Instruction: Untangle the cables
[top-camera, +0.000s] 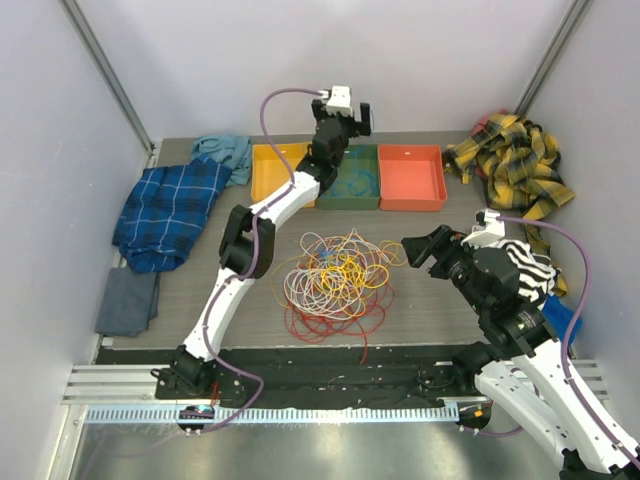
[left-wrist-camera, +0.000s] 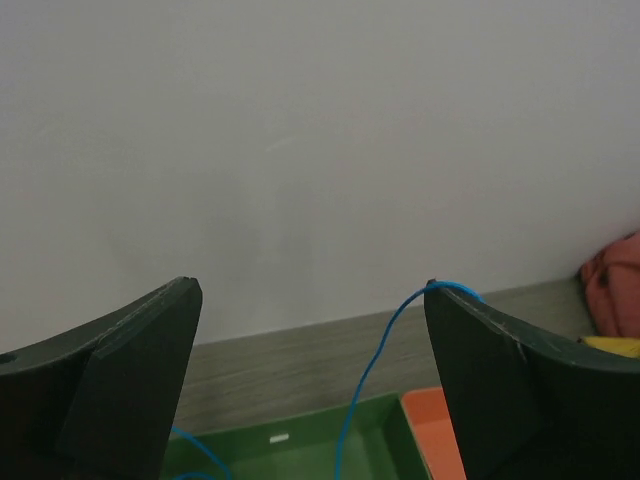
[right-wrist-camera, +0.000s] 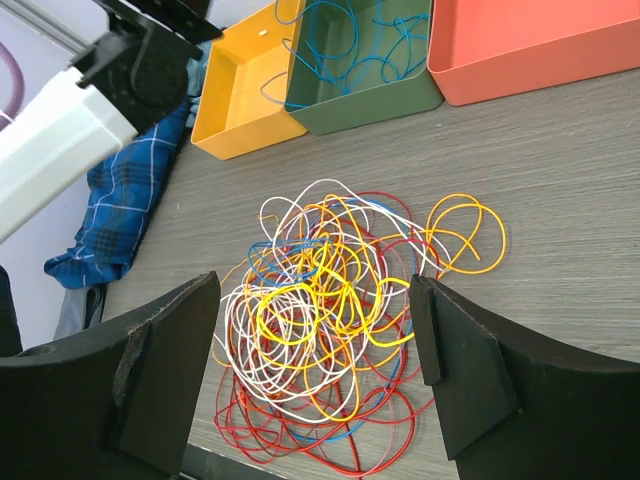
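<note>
The tangled cables (top-camera: 335, 280) lie mid-table, straight ahead of my right gripper (right-wrist-camera: 315, 290), the nearer one, spread wide and holding nothing. My left gripper (left-wrist-camera: 312, 290), equally wide, hangs over the green tray (top-camera: 355, 185); one blue cable (left-wrist-camera: 372, 365) drapes off its fingertip.

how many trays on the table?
3, in a row along the far edge: yellow tray on the left, green tray in the middle, partly behind the left arm, orange tray on the right. No others visible.

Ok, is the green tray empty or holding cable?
Holding cable: blue cables lie looped inside the green tray, clear in the right wrist view.
</note>
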